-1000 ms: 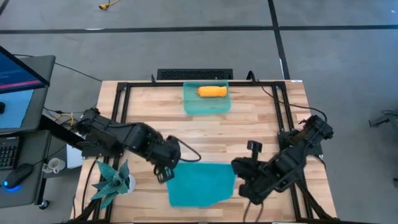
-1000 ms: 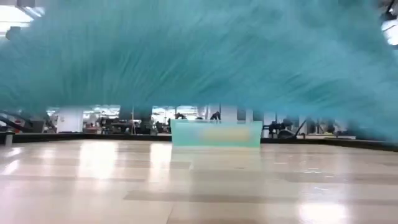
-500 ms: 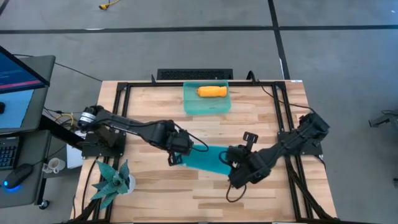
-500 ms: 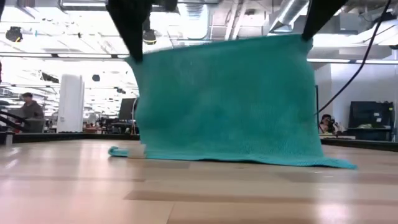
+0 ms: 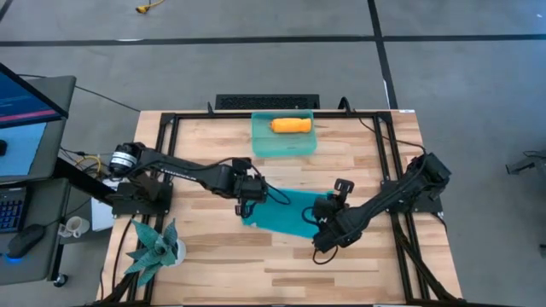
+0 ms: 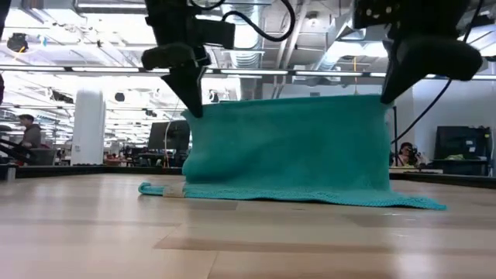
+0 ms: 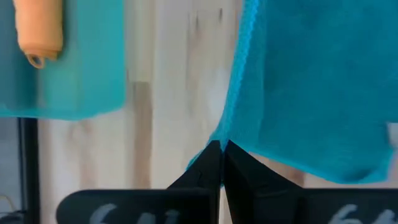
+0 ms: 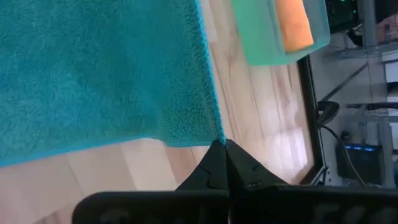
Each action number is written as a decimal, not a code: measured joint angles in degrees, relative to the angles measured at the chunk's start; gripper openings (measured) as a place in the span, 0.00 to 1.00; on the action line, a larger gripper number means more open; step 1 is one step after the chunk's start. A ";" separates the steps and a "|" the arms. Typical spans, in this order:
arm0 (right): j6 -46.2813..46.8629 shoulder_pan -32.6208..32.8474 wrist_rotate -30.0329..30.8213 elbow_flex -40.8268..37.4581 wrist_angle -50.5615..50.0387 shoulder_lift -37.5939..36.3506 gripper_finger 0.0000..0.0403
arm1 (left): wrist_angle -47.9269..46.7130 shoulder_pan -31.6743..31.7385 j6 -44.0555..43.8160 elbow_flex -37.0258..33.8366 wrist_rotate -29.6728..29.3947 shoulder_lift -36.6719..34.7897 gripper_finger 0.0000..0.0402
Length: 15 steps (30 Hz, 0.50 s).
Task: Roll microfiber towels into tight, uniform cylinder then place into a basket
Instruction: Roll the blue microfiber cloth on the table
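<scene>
I pinch one corner of the teal towel [image 5: 286, 211] in my closed left gripper [image 5: 248, 205], the other in my closed right gripper [image 5: 322, 212]; it hangs near the basket [image 5: 284, 145], hem on the table [image 5: 358, 162].

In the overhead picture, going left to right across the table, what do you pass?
Spiky plant → left hand → teal towel → right hand. The basket with the orange towel sits farther back, above the towel's span.
</scene>
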 joint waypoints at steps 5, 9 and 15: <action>-0.02 -0.23 1.05 -1.52 1.16 0.00 0.01 | 1.10 3.25 3.16 0.02 0.23 0.00 0.00; -0.51 -0.12 0.98 -1.54 2.83 0.00 0.01 | 0.79 4.30 2.77 0.00 3.44 0.00 0.00; -0.52 -0.12 0.73 -1.57 3.60 0.00 0.01 | 1.21 3.92 2.75 -0.03 3.63 0.00 0.00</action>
